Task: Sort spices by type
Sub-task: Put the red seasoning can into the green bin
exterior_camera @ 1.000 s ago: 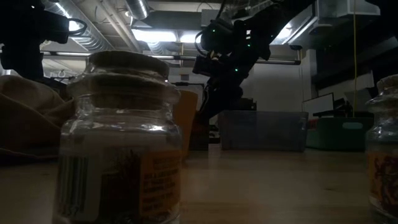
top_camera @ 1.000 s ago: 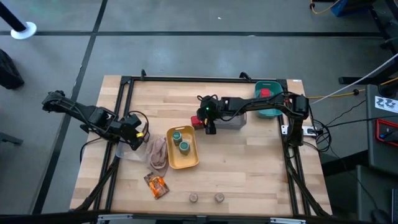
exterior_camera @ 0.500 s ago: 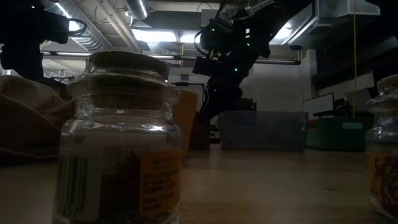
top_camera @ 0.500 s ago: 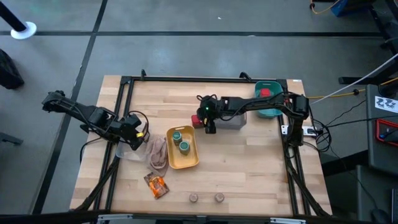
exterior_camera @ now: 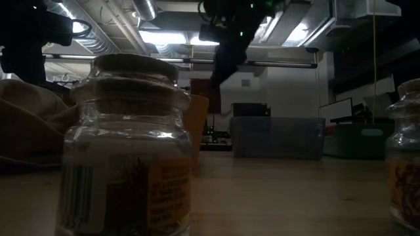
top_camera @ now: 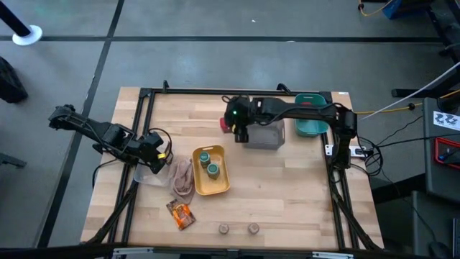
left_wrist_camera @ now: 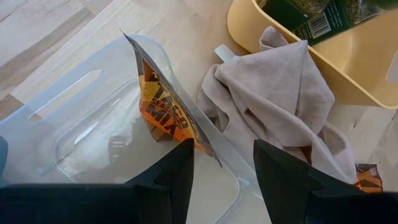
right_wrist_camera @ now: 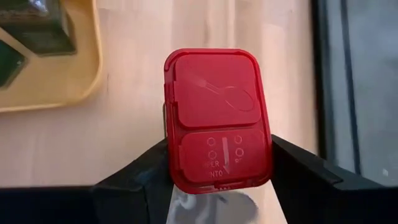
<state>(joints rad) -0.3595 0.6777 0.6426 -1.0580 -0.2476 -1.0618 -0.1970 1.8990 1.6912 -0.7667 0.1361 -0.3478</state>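
A red block [right_wrist_camera: 216, 121] is clamped between the fingers of the right end effector [top_camera: 231, 127], raised above the tabletop [top_camera: 287, 180] beside the grey tray [top_camera: 264, 137]. The left end effector [left_wrist_camera: 222, 163] is held partly open, empty, over the clear tray [left_wrist_camera: 81, 112] containing an orange-brown sachet [left_wrist_camera: 165, 102].

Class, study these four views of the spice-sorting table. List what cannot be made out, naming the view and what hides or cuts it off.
- Teal tray, high view: the right arm covers much of it, so its contents are hidden.
- Red block, right wrist view: its label print is too faint to read.
- Orange-brown sachet, left wrist view: its lower end is partly hidden behind a gripper finger.
- Green-lidded jars, left wrist view: cut off by the picture's edge.
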